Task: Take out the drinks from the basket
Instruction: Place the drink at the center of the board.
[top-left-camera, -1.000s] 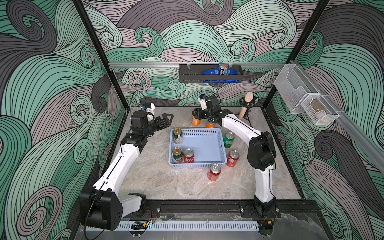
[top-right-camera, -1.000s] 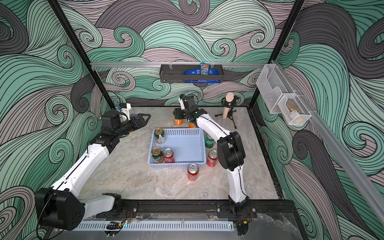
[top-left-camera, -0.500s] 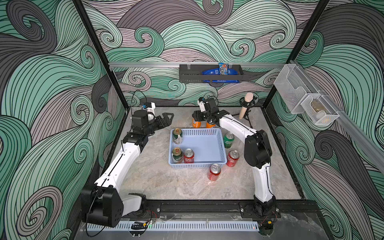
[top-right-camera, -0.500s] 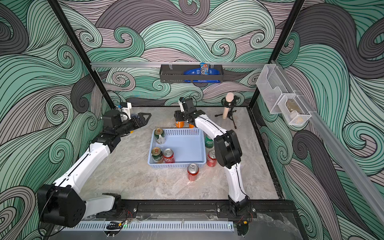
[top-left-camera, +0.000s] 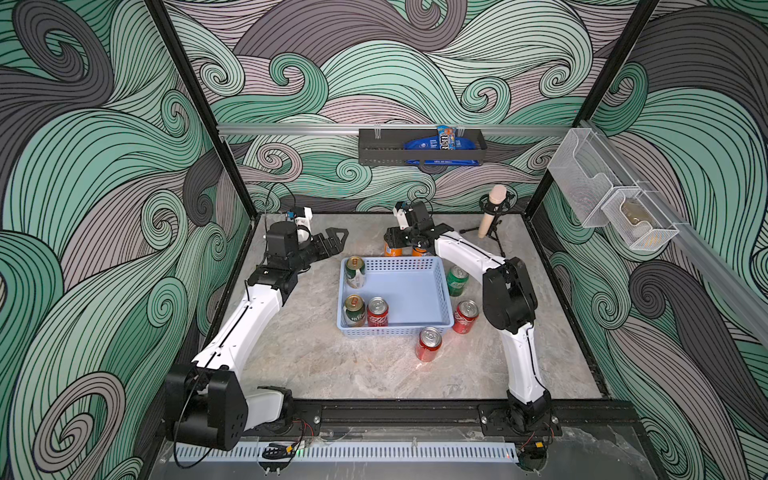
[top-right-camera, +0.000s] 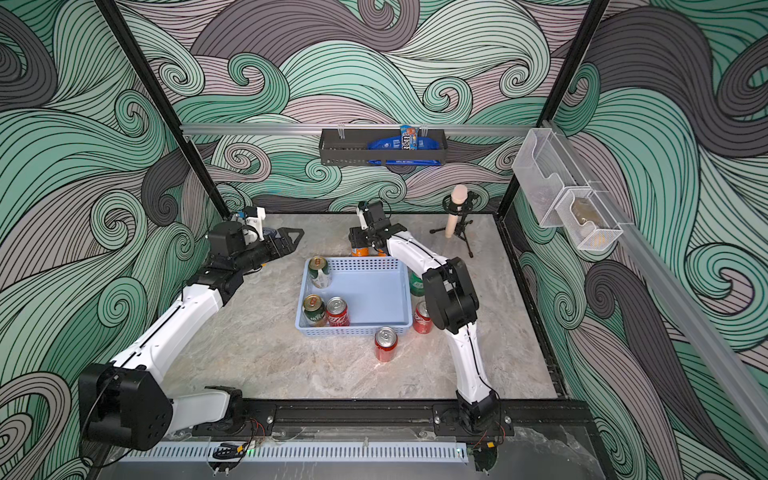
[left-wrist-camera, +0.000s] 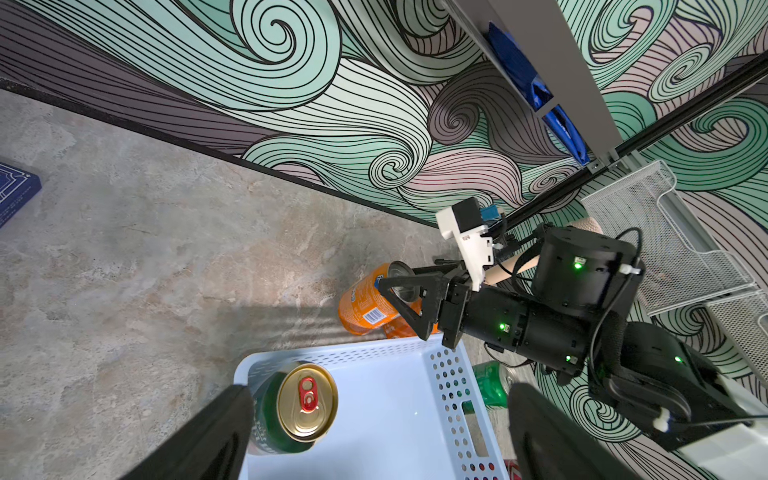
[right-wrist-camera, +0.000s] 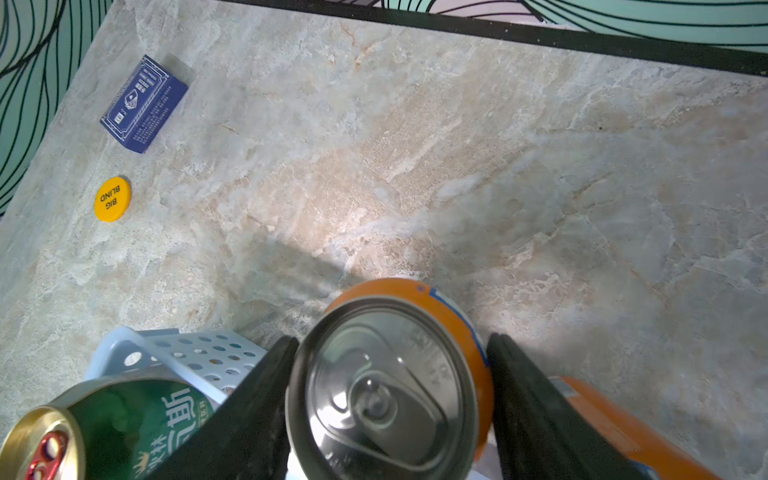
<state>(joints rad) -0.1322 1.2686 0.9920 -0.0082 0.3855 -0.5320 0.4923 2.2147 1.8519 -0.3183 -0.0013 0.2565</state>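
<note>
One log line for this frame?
right gripper: shut on orange can, behind basket | left gripper: open, empty | cans: three inside, five outside

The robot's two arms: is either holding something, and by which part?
The right gripper holds an orange can, jaws on opposite sides near its top rim. The left gripper is open, empty.

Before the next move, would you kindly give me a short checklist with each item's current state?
1. Right tool closed on the orange can: ok.
2. Orange can outside the basket, beyond its far wall: ok.
3. Orange can resting on the table: cannot tell.
4. Left tool open and empty: ok.
5. Basket emptied: not ok; the far gold-topped can, the near gold-topped can and a red can are inside.
</note>
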